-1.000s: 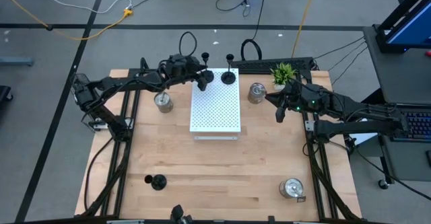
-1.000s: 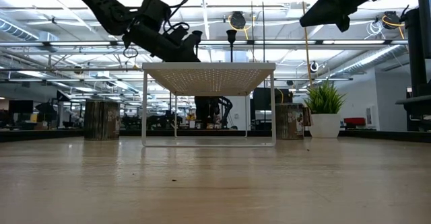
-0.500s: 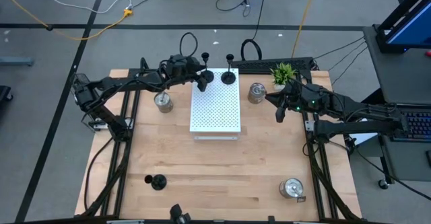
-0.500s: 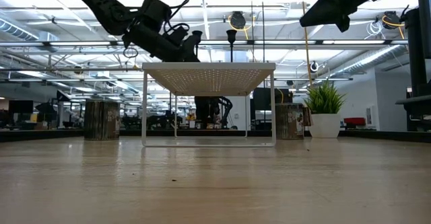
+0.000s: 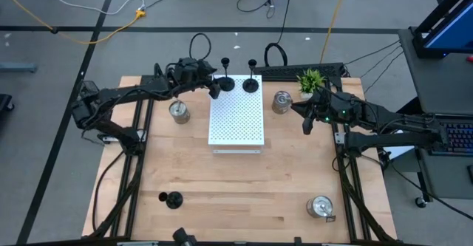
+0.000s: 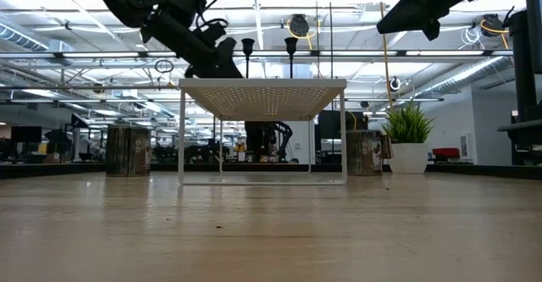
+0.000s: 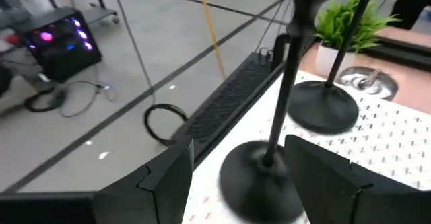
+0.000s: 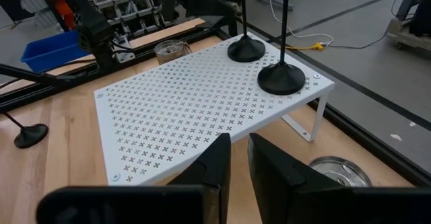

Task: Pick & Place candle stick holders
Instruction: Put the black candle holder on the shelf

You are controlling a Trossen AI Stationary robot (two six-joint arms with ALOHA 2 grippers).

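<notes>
Standing on the white board (image 5: pixel 236 117), a thin-stemmed black holder (image 5: pixel 226 83) faces the open left tool (image 5: pixel 211 86).

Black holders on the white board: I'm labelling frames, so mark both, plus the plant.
left black holder (image 5: pixel 226 83), high view, round base
right black holder (image 5: pixel 251 85), high view, round base
plant (image 5: pixel 311 77), high view, leaves

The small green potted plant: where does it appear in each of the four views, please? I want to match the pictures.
High view: the potted plant stands at the table's far edge, right of the white perforated board.
Low view: plant at, right of the board.
Left wrist view: plant at, beyond the board.
Right wrist view: not in it; the board is.
Shared landmark: the white board.
</notes>
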